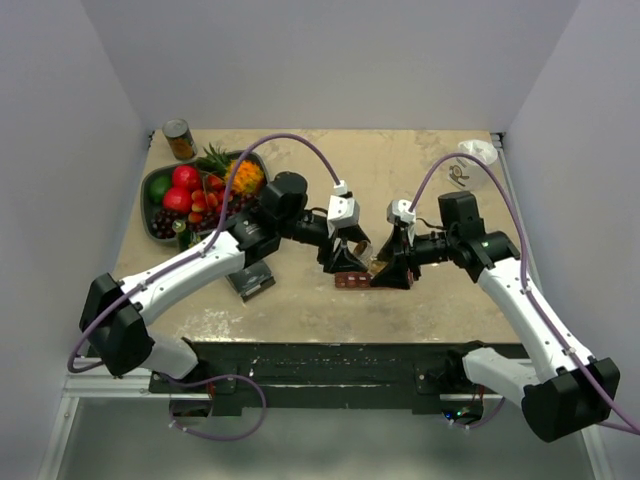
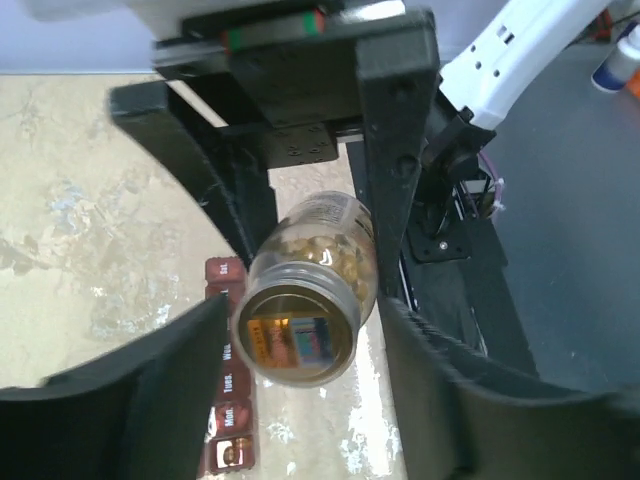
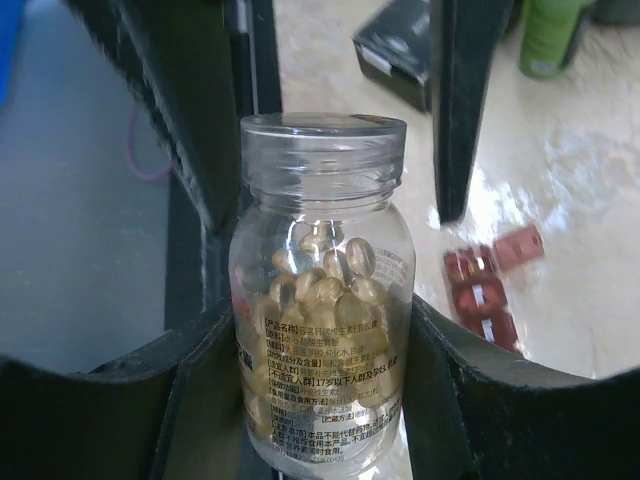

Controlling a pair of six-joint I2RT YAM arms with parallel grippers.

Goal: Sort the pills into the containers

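Overhead, containers (image 1: 352,280) mostly hidden; right gripper (image 3: 318,345) snug around bottle (image 3: 320,250), left gripper (image 2: 305,312) agape, empty.

top view looks down on table (image 1: 420,170); close wrist views share bottle (image 2: 305,300), containers (image 2: 228,400)

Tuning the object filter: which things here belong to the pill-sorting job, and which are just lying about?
Job: pills; closed pill bottle holding them; red organizer strip.
Lying about: fruit bowl; can; black box.

Lab robot cell: white-walled tabletop (image 1: 400,170).
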